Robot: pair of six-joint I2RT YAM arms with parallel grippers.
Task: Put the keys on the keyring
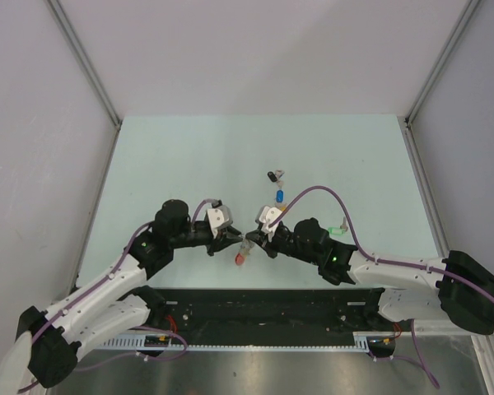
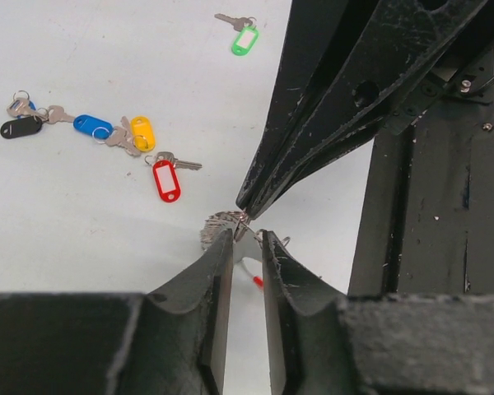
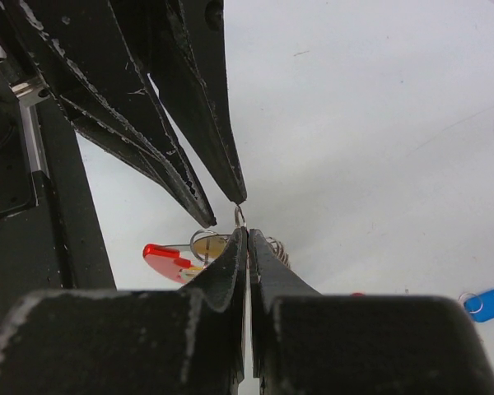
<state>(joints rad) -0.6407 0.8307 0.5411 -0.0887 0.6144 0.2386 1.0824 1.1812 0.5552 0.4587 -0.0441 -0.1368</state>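
**On the pale table, a pinched keyring and six loose keys**

A pale table (image 1: 189, 148) between plain grey walls (image 1: 33, 99) carries the whole scene. The keyring (image 2: 221, 224) hangs just above it, near the front edge between the two arms. Its bunch of silvery loops is uppermost and its red band (image 1: 240, 257) dangles beneath.

The right gripper (image 3: 245, 234) has its fingers pressed together on one thin metal loop of the ring. The left gripper (image 2: 247, 234) faces it tip to tip. Its jaws stand narrowly apart on either side of the loops (whether either pad touches metal I cannot tell).

None of the keys is on the ring. The red-tagged key (image 2: 166, 181) lies nearest. Beyond it sit the yellow-tagged key (image 2: 142, 133), two blue-tagged keys (image 2: 92, 125) and the black-tagged key (image 2: 20, 128) in a loose row. The green-tagged key (image 2: 245, 39) lies well apart from them.

The step in hand looks like securing and spreading the ring. Next, I judge, the left jaws must catch a coil and pry it open without pulling the loop from the right grip.
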